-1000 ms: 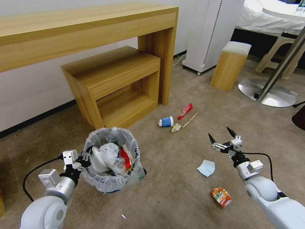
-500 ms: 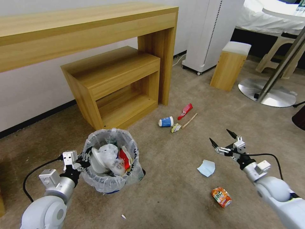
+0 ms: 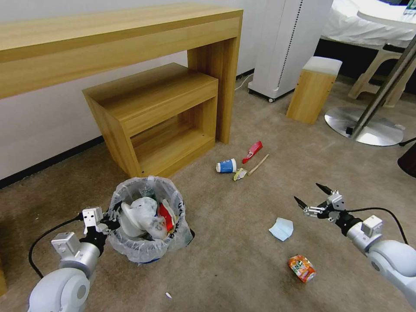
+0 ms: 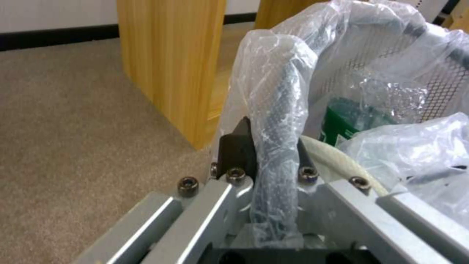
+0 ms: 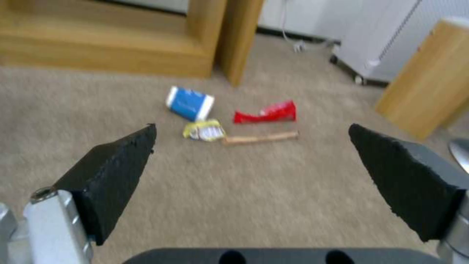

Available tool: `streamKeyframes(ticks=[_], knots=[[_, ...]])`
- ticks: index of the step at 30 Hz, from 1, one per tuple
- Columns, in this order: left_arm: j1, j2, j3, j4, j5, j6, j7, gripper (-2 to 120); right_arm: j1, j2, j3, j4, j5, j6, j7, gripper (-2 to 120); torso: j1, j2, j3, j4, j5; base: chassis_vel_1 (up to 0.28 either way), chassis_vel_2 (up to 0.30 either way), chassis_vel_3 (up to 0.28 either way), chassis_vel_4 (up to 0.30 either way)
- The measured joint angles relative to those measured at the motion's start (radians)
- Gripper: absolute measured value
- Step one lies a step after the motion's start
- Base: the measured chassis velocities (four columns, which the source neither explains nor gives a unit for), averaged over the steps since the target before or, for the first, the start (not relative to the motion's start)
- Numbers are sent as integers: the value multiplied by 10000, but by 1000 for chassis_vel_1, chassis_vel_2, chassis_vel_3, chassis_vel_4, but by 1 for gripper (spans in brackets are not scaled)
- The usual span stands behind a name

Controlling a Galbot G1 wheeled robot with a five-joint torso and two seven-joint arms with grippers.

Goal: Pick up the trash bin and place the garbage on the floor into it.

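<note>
The black trash bin (image 3: pixel 130 247) with its clear liner is at the lower left and holds white bagged items and a red-white packet. My left gripper (image 3: pixel 113 215) is shut on the trash bin's left rim (image 4: pixel 276 110), one dark finger (image 4: pixel 234 145) outside the liner. My right gripper (image 3: pixel 308 193) hangs open above the carpet, right of the pale blue mask (image 3: pixel 281 228) and beyond the orange can (image 3: pixel 301 268). In the right wrist view the gripper (image 5: pixel 253 126) frames the blue-white cup (image 5: pixel 189 103), red wrapper (image 5: pixel 266 112) and wooden stick (image 5: pixel 261 138) farther off.
A wooden desk (image 3: pixel 130 39) with a lower shelf unit (image 3: pixel 160 112) stands behind the bin. A white appliance (image 3: pixel 288 43), a wooden stool (image 3: pixel 313 89) and a metal table base (image 3: pixel 366 125) lie beyond to the right. A small yellow-white packet (image 3: pixel 239 174) lies by the stick.
My right arm has drawn back toward me and to the right, gripper still open. The bin, held by my left gripper, has shifted slightly left and nearer.
</note>
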Motion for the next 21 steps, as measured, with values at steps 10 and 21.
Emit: streamKeyframes(ticks=[10, 21], knots=[[-62, -163, -40, 363, 225, -210, -11, 2, -953, -1621, -39, 750, 1073, -1591, 630, 100, 0, 0, 0, -1, 1, 0, 0, 0, 0], [-175, -113, 24, 663, 287, -275, -23, 2, -2140, -2122, 97, 1229, 940, -1859, 1158, 100, 0, 0, 0, 1, 0, 0, 0, 0, 0]])
